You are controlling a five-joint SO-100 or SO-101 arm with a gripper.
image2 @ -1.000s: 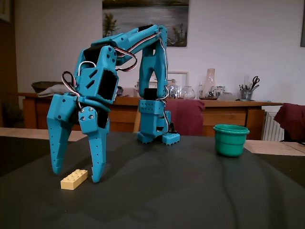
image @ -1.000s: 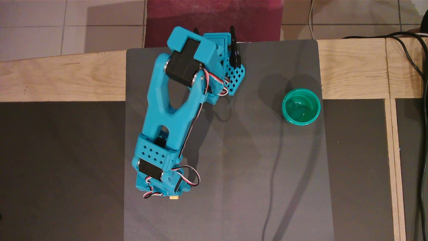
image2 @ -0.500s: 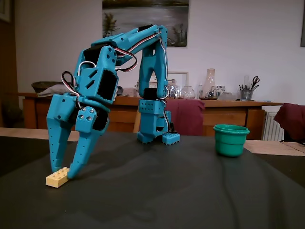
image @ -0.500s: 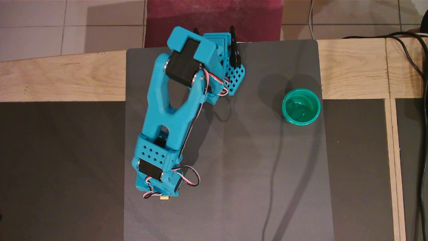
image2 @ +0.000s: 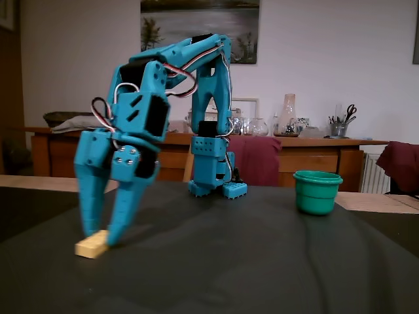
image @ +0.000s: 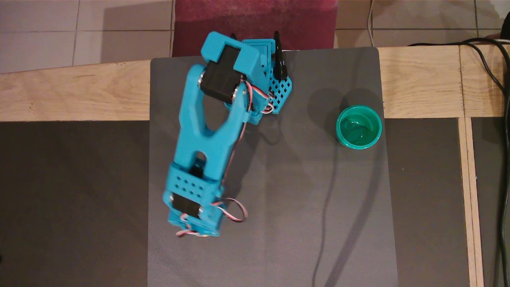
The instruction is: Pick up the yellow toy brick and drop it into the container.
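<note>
The yellow toy brick is just above the dark mat at the front left of the fixed view. My teal gripper points straight down, its two fingers closed, with the tips at either side of the brick's rear end. The jaws are closed on the brick, holding it just above the mat. In the overhead view the arm's wrist covers the gripper and the brick. The teal-green cup stands upright and empty at the mat's right edge, far from the gripper. It also shows in the fixed view.
The arm's base sits at the mat's back edge. The grey mat lies on a wooden-framed table. Black cables run down the far right. A sideboard with jars stands behind the table.
</note>
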